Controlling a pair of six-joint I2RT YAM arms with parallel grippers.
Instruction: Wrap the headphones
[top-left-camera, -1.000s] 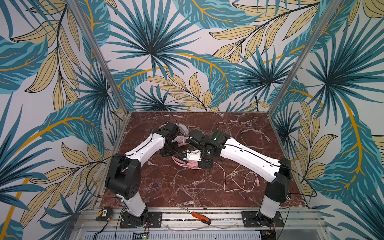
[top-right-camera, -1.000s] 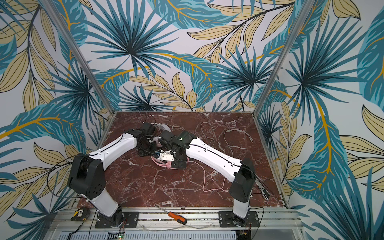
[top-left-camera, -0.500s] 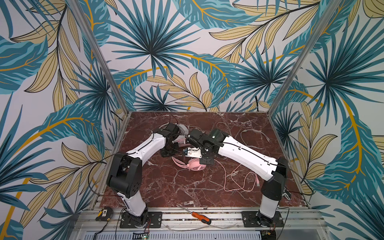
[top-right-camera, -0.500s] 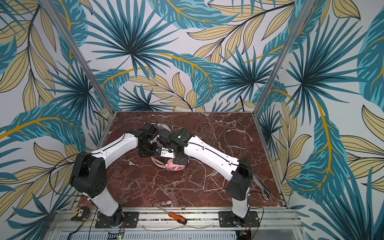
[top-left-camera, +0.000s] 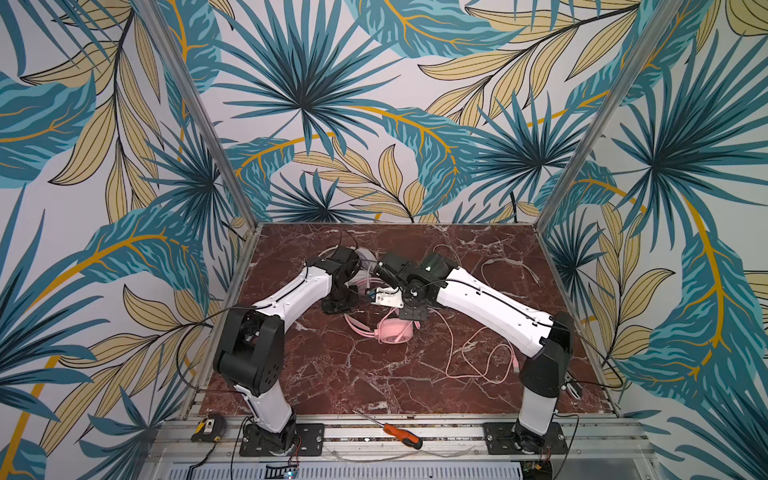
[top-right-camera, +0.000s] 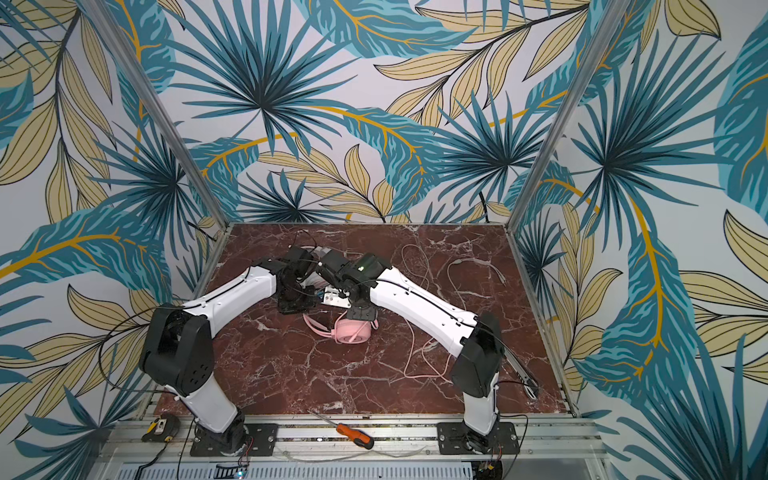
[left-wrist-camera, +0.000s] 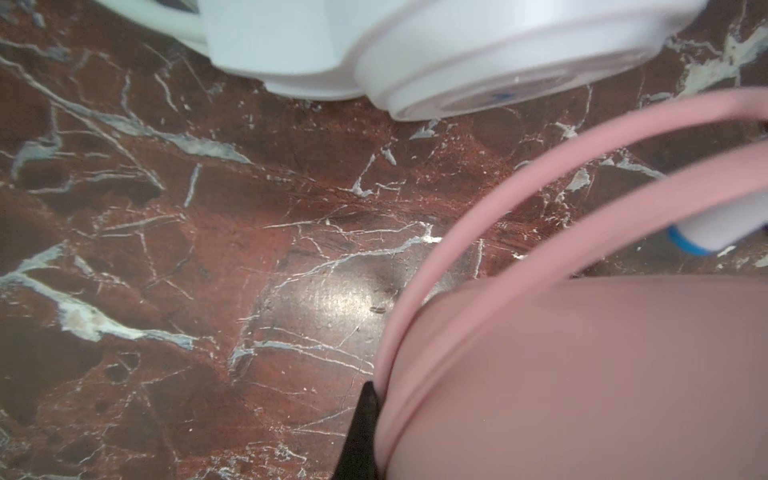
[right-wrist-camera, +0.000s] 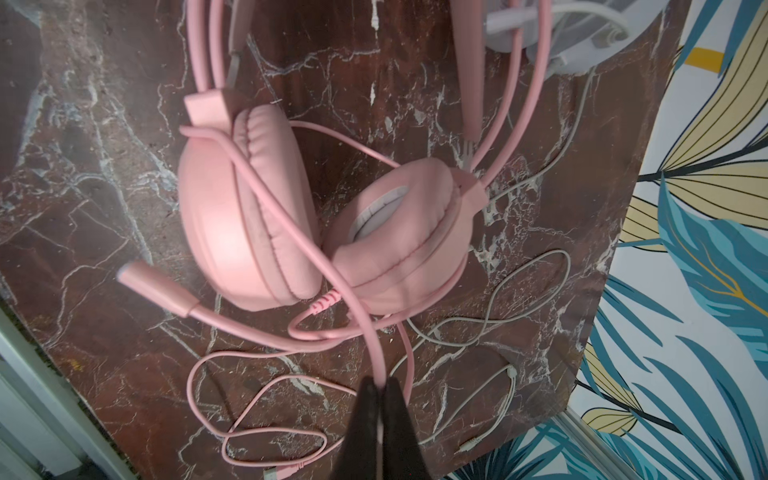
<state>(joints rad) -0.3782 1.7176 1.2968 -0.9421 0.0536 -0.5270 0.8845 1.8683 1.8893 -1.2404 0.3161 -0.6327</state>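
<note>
Near the middle of both top views, the pink headset (top-left-camera: 395, 330) lies on the marble table (top-left-camera: 374, 374). The white headset (left-wrist-camera: 457, 54) sits just above it in frame. The right gripper (right-wrist-camera: 380, 384) is pinched tight on the pink cable (right-wrist-camera: 365, 332), which crosses both earcups. The left gripper (left-wrist-camera: 372, 399) is clamped narrow against the pink headset's band.

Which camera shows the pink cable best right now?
Right wrist view: the pink cable crosses the pink headset into the shut right gripper. Both top views show only loose loops; left wrist, only blurred pink strands.
</note>
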